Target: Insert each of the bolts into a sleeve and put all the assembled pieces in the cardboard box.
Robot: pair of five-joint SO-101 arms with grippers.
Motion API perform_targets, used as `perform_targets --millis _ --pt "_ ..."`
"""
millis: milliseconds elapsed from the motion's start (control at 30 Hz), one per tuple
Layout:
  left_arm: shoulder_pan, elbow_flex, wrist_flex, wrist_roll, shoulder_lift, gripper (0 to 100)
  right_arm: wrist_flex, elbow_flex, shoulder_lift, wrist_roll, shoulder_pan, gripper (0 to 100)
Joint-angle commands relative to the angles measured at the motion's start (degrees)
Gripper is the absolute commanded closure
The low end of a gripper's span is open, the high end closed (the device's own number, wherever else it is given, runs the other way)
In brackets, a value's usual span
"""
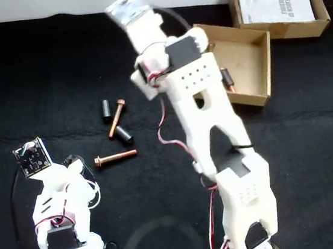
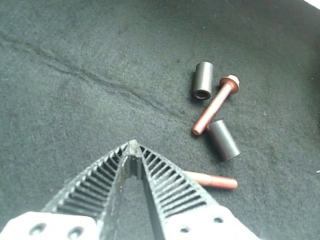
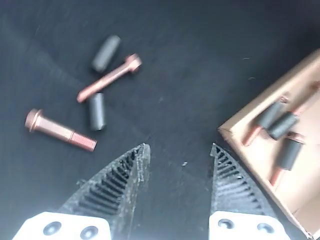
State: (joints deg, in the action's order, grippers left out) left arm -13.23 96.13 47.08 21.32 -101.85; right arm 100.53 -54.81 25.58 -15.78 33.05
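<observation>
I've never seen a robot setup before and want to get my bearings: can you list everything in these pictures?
Cloth: one, black, covering the table.
Cardboard box: one, brown, open, on the right of the high view.
Assembled pieces: three, copper bolts in dark sleeves, inside the Cardboard box.
Loose bolts: two, copper, lying on the Cloth left of that box.
Loose sleeves: two, dark grey, beside the Loose bolts.
Second box: one, brown, behind the first, holding a printed sheet.
Left gripper: one, dark ribbed fingers, shut, above the Cloth.
Right gripper: one, dark ribbed fingers, open, above the Cloth.
</observation>
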Motion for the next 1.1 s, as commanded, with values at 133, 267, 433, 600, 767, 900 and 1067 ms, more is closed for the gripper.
perform_targets --millis 133,267,433,600,767,900,1067 --pt "-0.7 1.0 -1.0 0.3 -1.0 99 0.2 7.0 -4.4 -13.4 5.6 82.1" --pt "-4.6 1.0 -1.0 0.2 -1.2 99 -4.6 13.8 -4.4 -16.8 7.5 82.1" --pt "-15.0 1.0 -0.5 0.2 -1.2 99 -13.8 22.3 -4.4 -16.6 10.2 82.1" --pt "-25.7 1.0 3.9 0.2 -1.6 99 -20.5 27.9 -4.4 -16.6 11.4 82.1" --pt "-27.7 1.0 4.4 0.2 -1.7 99 -26.2 32.4 -4.3 -16.5 11.5 82.1" --pt "-27.4 1.0 4.0 0.2 -1.7 99 -30.6 34.1 -1.4 -13.5 12.1 82.1" --pt "-27.3 1.0 4.0 0.2 -1.7 99 -32.1 32.3 4.7 -12.3 12.7 82.1"
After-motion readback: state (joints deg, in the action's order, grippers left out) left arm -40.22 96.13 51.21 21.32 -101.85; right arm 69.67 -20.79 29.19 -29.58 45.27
